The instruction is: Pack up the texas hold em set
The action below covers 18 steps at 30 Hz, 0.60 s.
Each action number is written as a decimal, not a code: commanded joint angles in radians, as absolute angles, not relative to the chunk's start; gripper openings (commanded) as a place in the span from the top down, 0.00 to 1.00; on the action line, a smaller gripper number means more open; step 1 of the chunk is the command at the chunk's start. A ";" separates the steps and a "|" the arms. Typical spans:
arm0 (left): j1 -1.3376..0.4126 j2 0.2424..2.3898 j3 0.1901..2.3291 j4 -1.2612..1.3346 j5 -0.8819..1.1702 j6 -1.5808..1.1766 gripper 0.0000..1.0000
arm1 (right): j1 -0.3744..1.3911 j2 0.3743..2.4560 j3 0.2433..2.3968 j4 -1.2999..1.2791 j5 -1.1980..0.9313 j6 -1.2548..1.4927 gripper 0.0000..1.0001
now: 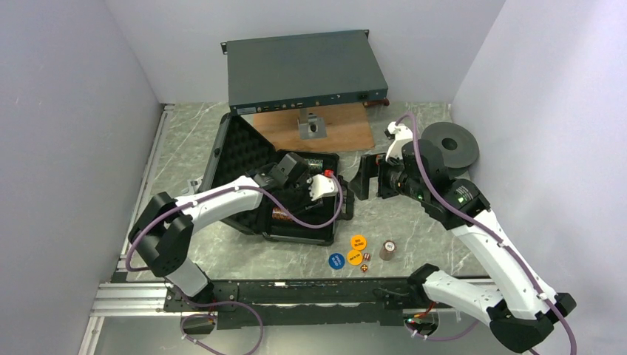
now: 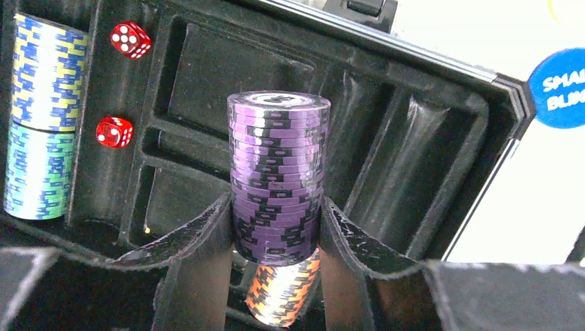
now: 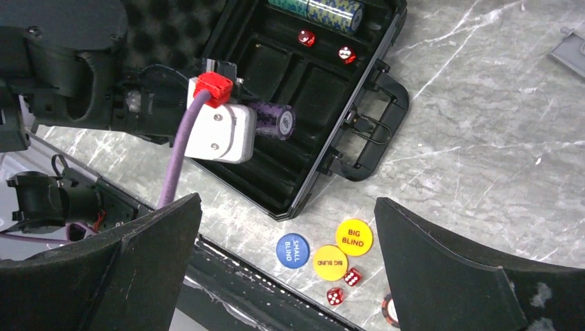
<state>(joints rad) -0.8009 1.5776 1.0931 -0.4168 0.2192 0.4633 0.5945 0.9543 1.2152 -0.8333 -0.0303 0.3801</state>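
Blue disc (image 3: pixel 292 250): "SMALL BLIND". Yellow disc (image 3: pixel 354 236): "BIG BLIND". Second yellow disc (image 3: pixel 330 262): "BIG BLIND". Print on the end of the purple chip stack (image 3: pixel 276 118) is unreadable.

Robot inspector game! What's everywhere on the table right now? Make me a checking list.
Surface: grey marbled table.
Job's things: open black case holds yellow chip stack, green chip stack, orange chip stack, two red dice; outside lie blue disc, two yellow discs, two more dice, brown chip stack.
Clutter: rack unit, wooden board, dark spool at the back.
Grippers: left gripper shut on purple chip stack over the case; right gripper open, empty.
Cables: purple cable along each arm.
Surroundings: plain pale walls on three sides.
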 commanded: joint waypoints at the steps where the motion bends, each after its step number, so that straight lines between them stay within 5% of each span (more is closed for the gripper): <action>1: -0.804 1.566 1.124 -0.387 0.241 0.614 1.00 | 0.595 0.928 1.203 -0.792 -0.038 0.358 0.00; 18: -0.803 1.623 1.115 -0.477 0.231 0.742 1.00 | 0.595 0.950 1.174 -0.773 -0.066 0.367 0.00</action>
